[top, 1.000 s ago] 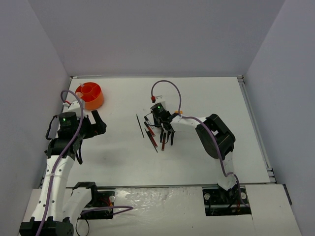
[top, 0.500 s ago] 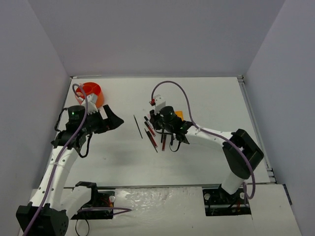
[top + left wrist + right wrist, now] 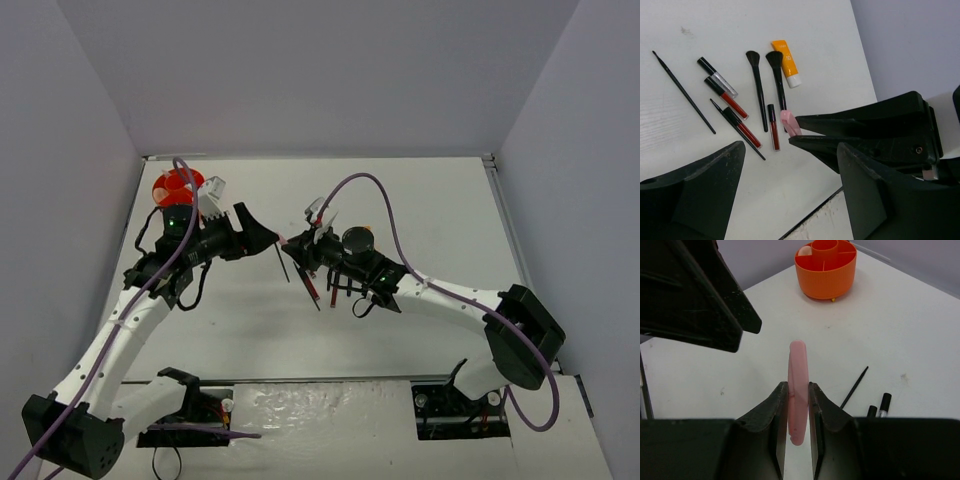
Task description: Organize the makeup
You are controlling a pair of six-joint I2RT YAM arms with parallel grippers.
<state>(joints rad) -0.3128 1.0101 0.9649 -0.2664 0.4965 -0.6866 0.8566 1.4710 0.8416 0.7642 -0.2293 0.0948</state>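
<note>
My right gripper [image 3: 797,386] is shut on a pink makeup sponge [image 3: 798,360], held on edge above the table. The left wrist view shows that sponge [image 3: 790,122] poking out of the right fingers. My left gripper [image 3: 790,148] is open, and the sponge sits just beyond its tips without touching. From above, the left gripper [image 3: 262,235] and right gripper [image 3: 290,244] meet tip to tip. On the table lie an orange-white tube [image 3: 786,62], two black brushes [image 3: 756,85], red lip pencils [image 3: 742,127] and a thin black pencil [image 3: 684,92].
The orange round holder [image 3: 826,267] stands at the back left of the table, partly behind my left arm [image 3: 178,188]. The table's near edge [image 3: 810,212] runs below the left fingers. Grey walls enclose the table.
The right gripper has lifted the pink sponge and carried it left. The left arm has swung right from beside the holder to meet it, and its jaws have narrowed a little.
</note>
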